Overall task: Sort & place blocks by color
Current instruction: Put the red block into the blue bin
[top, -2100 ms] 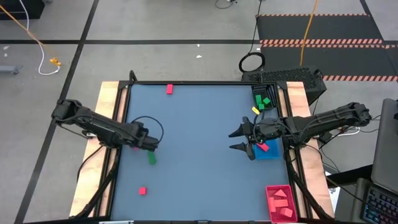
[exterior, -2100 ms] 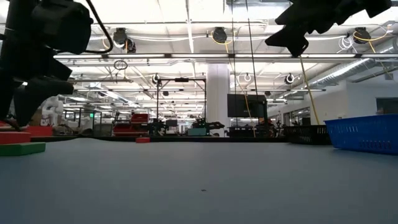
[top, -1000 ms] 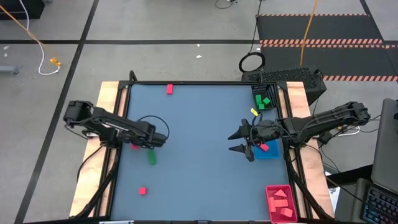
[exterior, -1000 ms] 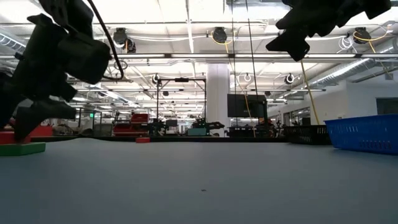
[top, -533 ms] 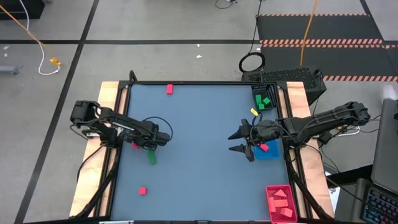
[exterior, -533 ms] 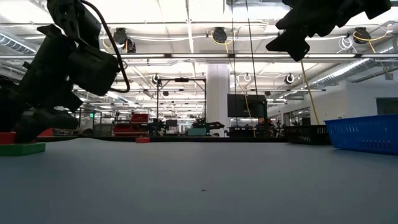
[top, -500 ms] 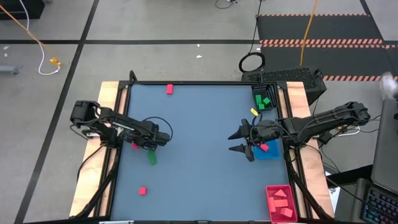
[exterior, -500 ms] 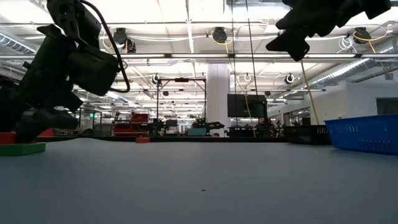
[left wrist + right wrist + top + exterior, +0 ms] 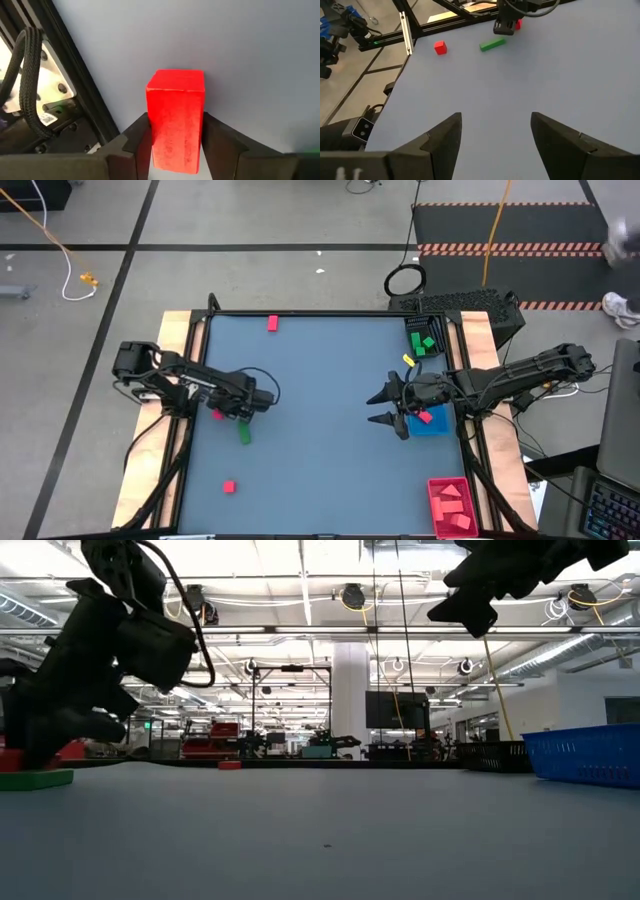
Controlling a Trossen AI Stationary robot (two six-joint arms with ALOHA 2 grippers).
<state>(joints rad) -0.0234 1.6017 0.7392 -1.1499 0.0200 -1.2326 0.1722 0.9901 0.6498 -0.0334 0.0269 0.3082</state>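
A red block lies on the bench close to its left edge, about midway along, and the left gripper sits low over it with one finger on each side, close against the block's flanks; whether they press it cannot be told. A green bar lies just beside that spot, toward the near edge. Another red cube sits near the near-left corner and a red block at the far edge. The right gripper hovers spread wide and empty near the right edge, beside a blue tray.
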